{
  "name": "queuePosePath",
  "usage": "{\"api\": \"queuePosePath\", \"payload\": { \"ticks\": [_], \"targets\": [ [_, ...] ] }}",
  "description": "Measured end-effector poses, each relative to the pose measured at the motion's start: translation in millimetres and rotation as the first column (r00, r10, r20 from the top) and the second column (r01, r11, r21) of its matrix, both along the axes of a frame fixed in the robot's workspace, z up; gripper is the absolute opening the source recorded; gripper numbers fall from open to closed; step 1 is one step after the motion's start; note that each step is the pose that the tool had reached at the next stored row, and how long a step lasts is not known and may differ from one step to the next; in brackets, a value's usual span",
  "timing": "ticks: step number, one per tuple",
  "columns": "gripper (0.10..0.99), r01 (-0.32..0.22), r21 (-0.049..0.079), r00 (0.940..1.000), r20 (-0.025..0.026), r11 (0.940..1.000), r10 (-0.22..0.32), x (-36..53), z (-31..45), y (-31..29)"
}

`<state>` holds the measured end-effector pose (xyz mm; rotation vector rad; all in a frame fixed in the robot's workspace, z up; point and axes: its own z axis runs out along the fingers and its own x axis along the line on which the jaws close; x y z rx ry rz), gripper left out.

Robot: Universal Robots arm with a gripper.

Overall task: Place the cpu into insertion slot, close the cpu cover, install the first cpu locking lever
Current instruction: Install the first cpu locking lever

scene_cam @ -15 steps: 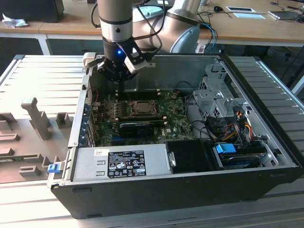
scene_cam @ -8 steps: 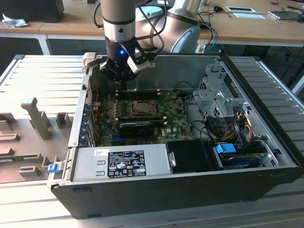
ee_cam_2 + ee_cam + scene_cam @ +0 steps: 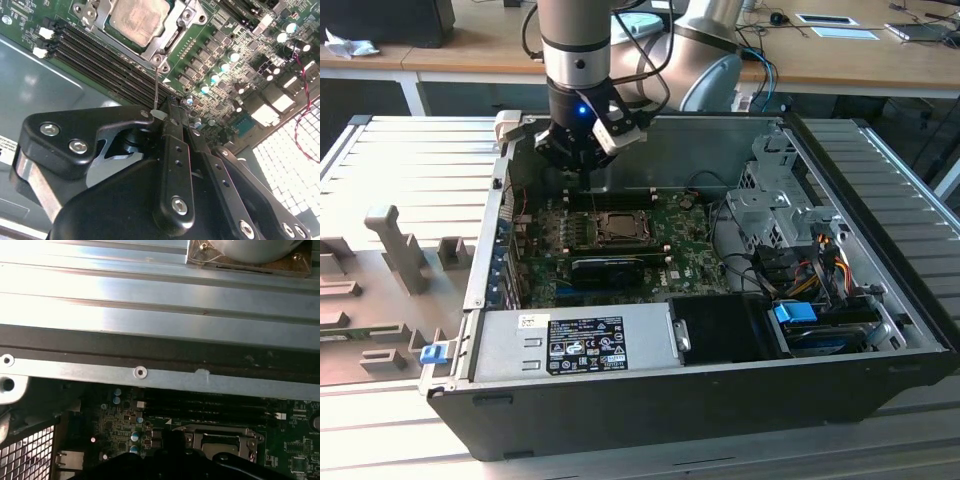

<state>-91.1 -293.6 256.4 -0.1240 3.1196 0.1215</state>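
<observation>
While the black metal gripper (image 3: 167,117) crowds the near part of the second wrist view, its fingers (image 3: 175,150) are pressed together, pinching the end of a thin silver wire lever (image 3: 156,85) that rises from a corner of the socket. Beyond it the small pale silver-grey square cpu (image 3: 137,17) lies seated in the socket, with the dark-grey metal cpu cover (image 3: 172,27) closed down around it as a frame; the far side of both is cut off by the picture's edge. In the first wrist view the gripper's dark body hides most of the socket. In the exterior view the gripper (image 3: 582,160) hangs inside the open black computer case (image 3: 720,400), over the far edge of the green motherboard (image 3: 680,240), and its fingertips are hard to make out. The case rests on a ribbed grey metal table (image 3: 410,160), with wooden desks (image 3: 450,55) behind.
</observation>
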Motion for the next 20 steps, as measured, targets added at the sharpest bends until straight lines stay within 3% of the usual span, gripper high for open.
{"api": "queuePosePath", "payload": {
  "ticks": [20],
  "targets": [
    [0.106,0.000,0.000,1.0000,-0.0001,1.0000,0.000,20.2,0.0,0.0]
  ]
}}
